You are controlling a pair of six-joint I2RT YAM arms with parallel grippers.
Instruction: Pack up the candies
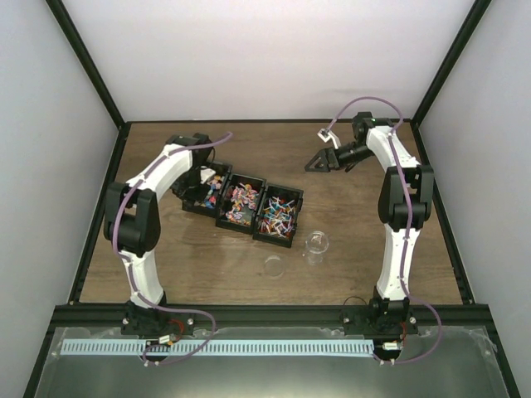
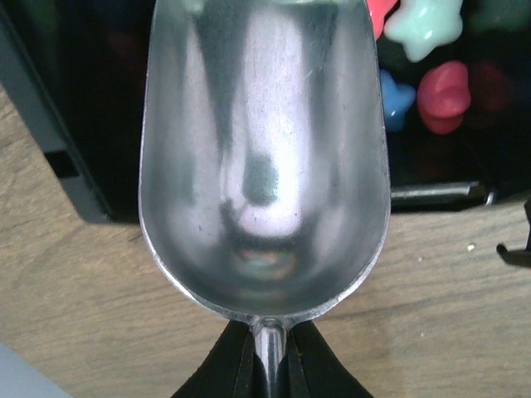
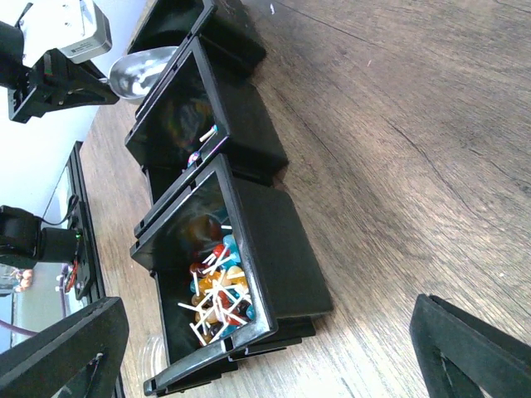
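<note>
Top external view, nearest first: a clear jar (image 1: 316,245) sits on the worktop (image 1: 373,249), with what looks like its lid (image 1: 274,265) just beside it. Behind them are three black bins (image 1: 277,241) in a row, and that's where the candies (image 1: 241,201) are.

The left claw (image 2: 267,369) is clamped on the handle of a scoop (image 2: 264,157). Its bowl is empty and the tip hangs over the left bin (image 2: 50,108). The right claw (image 1: 318,162) is farthest back, spread wide, holding nothing, well apart from the bins.

Looks like scooping is the step. I'd tip the nose down, push under the pile rather than into it, then level out before lifting so nothing rolls off. Go for a small load too, since that jar mouth looks narrow.
</note>
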